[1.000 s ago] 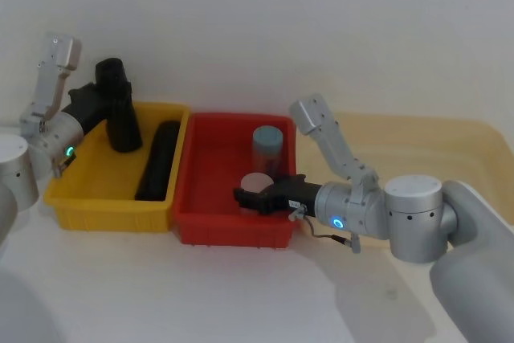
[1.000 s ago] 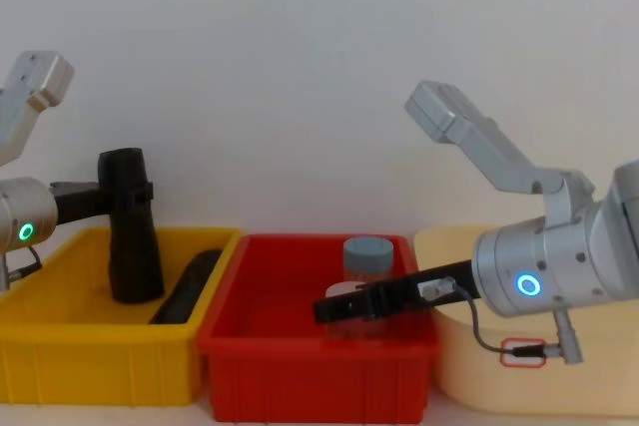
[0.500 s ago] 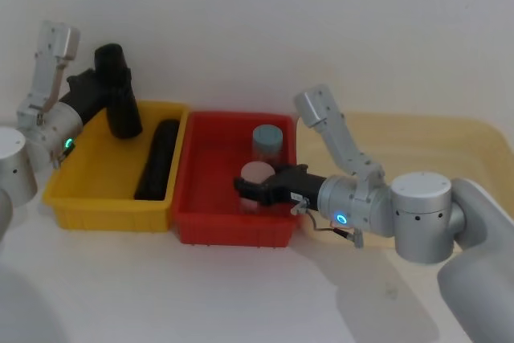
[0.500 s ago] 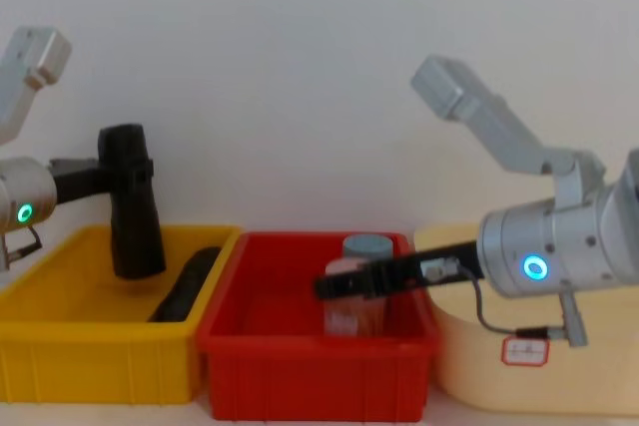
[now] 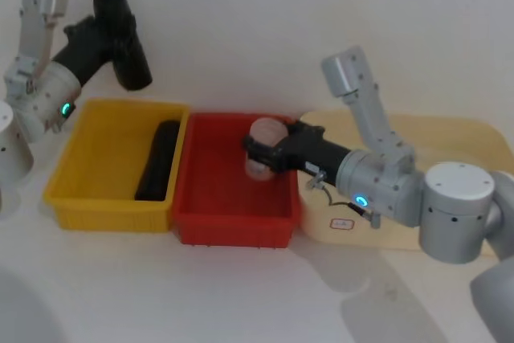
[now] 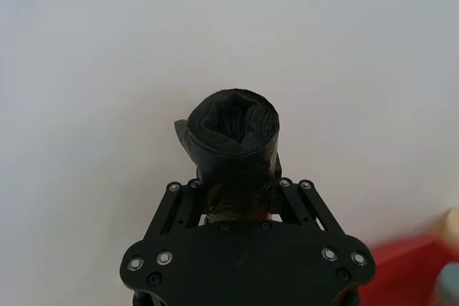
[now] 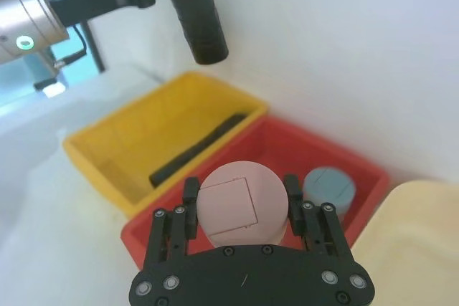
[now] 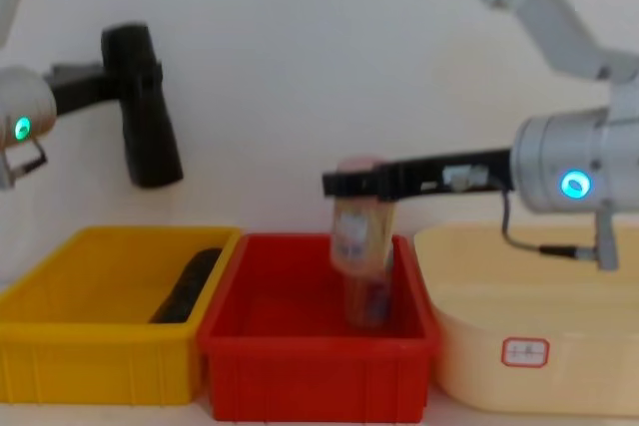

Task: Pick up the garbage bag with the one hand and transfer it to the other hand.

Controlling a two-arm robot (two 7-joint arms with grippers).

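The left tool [image 5: 111,30] is clamped on the bag roll [image 5: 130,58]. It holds the roll in the air above the far side of the yellow bin [image 5: 104,213], with the lower end tilted toward the red bin [image 5: 233,224]. A second roll [image 5: 157,158] lies in the yellow bin along its right wall. The right tool [image 5: 269,155] grips a pink-lidded jar [image 5: 265,131] over the red bin, seemingly clear of its floor. A blue-lidded jar [image 7: 327,187] stands in the red bin's far right corner, next to the cream bin [image 5: 438,138].
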